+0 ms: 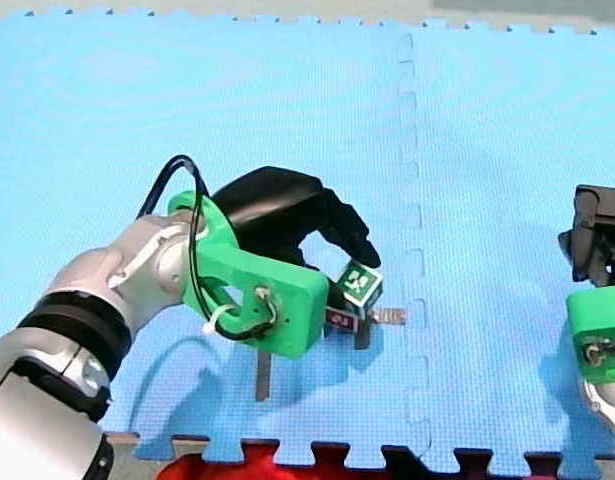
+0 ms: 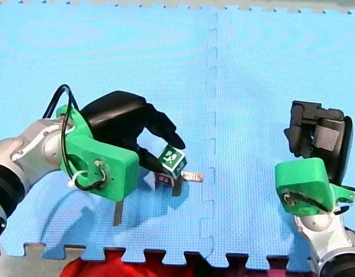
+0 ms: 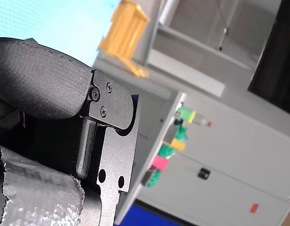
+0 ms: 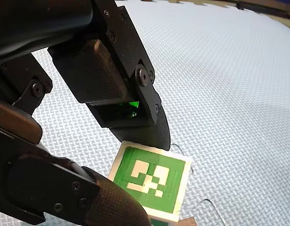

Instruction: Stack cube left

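A green cube (image 1: 359, 283) with a white tag pattern sits tilted on top of a red cube (image 1: 342, 318) near the middle of the blue foam mat (image 1: 287, 110). My left hand (image 1: 352, 275) reaches in from the left and is shut on the green cube, one black finger over its top and the thumb at its near side. The second wrist view shows this same grasp, the green cube (image 4: 149, 181) lying between the black fingers (image 4: 135, 117). The red cube is mostly hidden under the green one and the hand. My right hand (image 2: 310, 135) stands at the right edge of the mat, holding nothing.
Grey strips lie on the mat by the cubes, one beside the red cube (image 1: 387, 317) and one nearer the front (image 1: 264, 375). A mat seam (image 1: 415, 200) runs front to back just right of the cubes. Red cloth (image 1: 197, 470) shows past the front edge.
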Controlling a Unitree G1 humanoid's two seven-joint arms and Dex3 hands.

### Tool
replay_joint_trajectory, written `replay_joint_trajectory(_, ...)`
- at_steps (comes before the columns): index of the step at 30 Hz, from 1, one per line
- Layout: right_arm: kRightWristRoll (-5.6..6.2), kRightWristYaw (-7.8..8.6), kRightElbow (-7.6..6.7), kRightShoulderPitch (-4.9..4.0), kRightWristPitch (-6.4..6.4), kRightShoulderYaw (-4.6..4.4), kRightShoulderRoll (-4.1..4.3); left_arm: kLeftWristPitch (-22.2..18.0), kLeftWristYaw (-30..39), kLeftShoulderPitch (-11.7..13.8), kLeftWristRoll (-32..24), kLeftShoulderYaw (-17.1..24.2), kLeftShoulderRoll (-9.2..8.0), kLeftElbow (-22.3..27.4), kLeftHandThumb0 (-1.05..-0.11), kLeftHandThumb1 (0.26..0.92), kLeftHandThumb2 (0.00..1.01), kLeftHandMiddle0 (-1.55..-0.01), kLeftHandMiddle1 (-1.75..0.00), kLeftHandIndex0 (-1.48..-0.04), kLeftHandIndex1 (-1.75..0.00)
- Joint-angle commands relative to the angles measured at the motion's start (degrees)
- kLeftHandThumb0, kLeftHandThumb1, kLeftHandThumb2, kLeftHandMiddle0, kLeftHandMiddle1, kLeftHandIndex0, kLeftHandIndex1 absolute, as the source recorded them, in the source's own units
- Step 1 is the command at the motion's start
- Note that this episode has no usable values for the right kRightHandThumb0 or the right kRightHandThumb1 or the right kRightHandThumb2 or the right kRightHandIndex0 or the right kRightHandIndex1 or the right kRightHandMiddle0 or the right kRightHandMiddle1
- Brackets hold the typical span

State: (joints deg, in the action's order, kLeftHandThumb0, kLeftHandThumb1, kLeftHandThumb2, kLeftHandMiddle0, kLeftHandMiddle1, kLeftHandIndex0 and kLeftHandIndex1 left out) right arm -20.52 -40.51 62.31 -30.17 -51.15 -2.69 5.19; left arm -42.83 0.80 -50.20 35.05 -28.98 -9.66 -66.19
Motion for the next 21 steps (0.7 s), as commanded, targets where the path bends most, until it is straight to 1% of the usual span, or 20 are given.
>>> replay_joint_trajectory(1,0.12,-0.05,-0.12,0.18,-0.18,0.13,0.35,-0.1,0.3,-0.1,-0.2,0.0,-0.03,-0.1,-0.498,0.795,0.00,-0.97,-1.75,-1.32,0.00)
replay_joint_trajectory(13,0.02,-0.28,0.59,0.00,-0.23,-0.03,0.23,-0.1,0.6,-0.3,-0.4,0.1,-0.07,-0.1,-0.501,0.795,0.00,-0.95,-1.75,-1.32,0.00)
replay_joint_trajectory(21,-0.07,-0.49,0.65,0.08,-0.33,-0.12,0.34,-0.9,-0.9,0.0,-0.2,0.3,-0.81,0.2,-0.506,0.794,0.00,-0.94,-1.75,-1.32,0.00)
